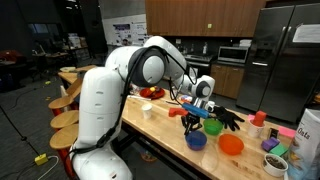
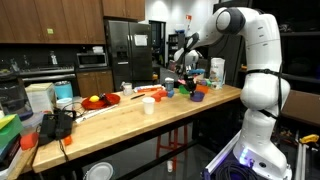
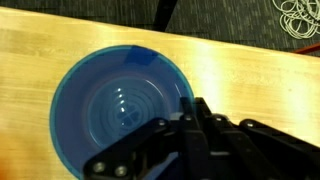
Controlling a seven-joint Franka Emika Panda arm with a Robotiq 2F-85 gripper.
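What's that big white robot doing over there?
The white robot arm is reaching over the wooden counter. Its tool is shut, right at the rim of a blue bowl. I cannot tell whether it is pinching the rim. The bowl looks empty, and an orange bowl sits close by.

Orange bowl (image 1: 231, 145), white cup (image 1: 147, 110), steel refrigerator (image 1: 285, 55), wooden stools (image 1: 65, 120)
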